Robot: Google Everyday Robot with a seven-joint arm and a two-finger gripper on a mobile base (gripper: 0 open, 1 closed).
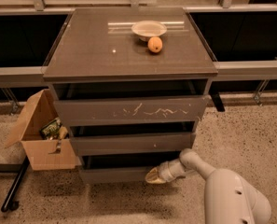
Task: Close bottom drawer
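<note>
The cabinet (128, 59) has three dark grey-brown drawers, all pulled out a little. The bottom drawer (110, 174) is the lowest, with a plain flat front, and it stands partly open with a dark gap above it. My gripper (153, 176) is low at the right part of that front, pointing left and touching it. The white arm (231, 195) comes in from the lower right.
A white bowl (148, 29) and an orange (155, 45) sit on the cabinet top. An open cardboard box (42, 139) with items stands on the floor left of the cabinet. A black bar (14, 185) lies on the floor at the lower left.
</note>
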